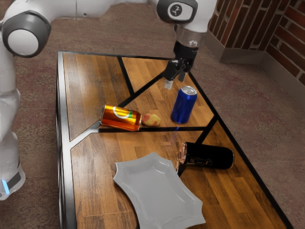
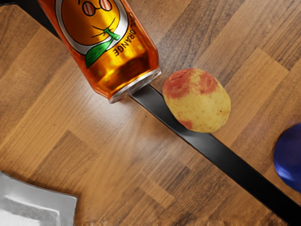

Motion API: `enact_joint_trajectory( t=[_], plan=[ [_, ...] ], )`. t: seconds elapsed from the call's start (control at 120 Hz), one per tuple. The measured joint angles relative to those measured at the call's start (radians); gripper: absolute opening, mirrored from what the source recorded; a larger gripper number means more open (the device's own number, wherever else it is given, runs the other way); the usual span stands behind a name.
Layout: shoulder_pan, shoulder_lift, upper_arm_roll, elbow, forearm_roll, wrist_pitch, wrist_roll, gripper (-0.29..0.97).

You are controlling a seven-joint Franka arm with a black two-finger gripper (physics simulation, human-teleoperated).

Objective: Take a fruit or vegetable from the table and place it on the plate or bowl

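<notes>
Yellow-and-red mottled round fruit [image 1: 151, 119] lies mid-frame beside a toppled orange soda can [image 1: 121, 118]. The black claw [image 1: 175, 80] hangs upper-centre, parted, empty: seemingly the approach; next, descend astride the fruit.

Glossy white arm [image 1: 12, 109] links, grey-ringed round joint cap [image 1: 23, 34] at ten o'clock, dark grey cap [image 1: 177, 9] with white mark at twelve, blue light strip [image 1: 5, 186] at eight, black gripper [image 1: 175, 80], pale fingertips [image 1: 168, 85]
</notes>
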Motion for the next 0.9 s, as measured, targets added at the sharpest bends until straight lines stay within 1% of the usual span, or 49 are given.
enact_joint_trajectory(
  t=[0.133,0.242,0.592,0.658,0.692,0.742,0.783,0.9],
  plan=[
    [0.005,-0.008,-0.007,0.017,-0.036,0.000,-0.014,0.68],
    [-0.030,-0.053,-0.002,0.016,-0.056,-0.007,-0.024,0.68],
    [-0.135,-0.077,0.010,0.007,-0.070,-0.019,-0.044,0.68],
    [-0.150,-0.130,0.011,-0.049,-0.070,-0.019,-0.047,0.68],
    [-0.131,-0.167,0.010,-0.094,-0.071,-0.019,-0.047,0.68],
    [-0.053,-0.215,0.008,-0.159,-0.071,-0.018,-0.043,0.68],
    [-0.002,-0.234,0.005,-0.190,-0.072,-0.018,-0.036,0.68],
    [0.035,-0.241,0.002,-0.214,-0.071,-0.017,-0.001,0.68]
  ],
)
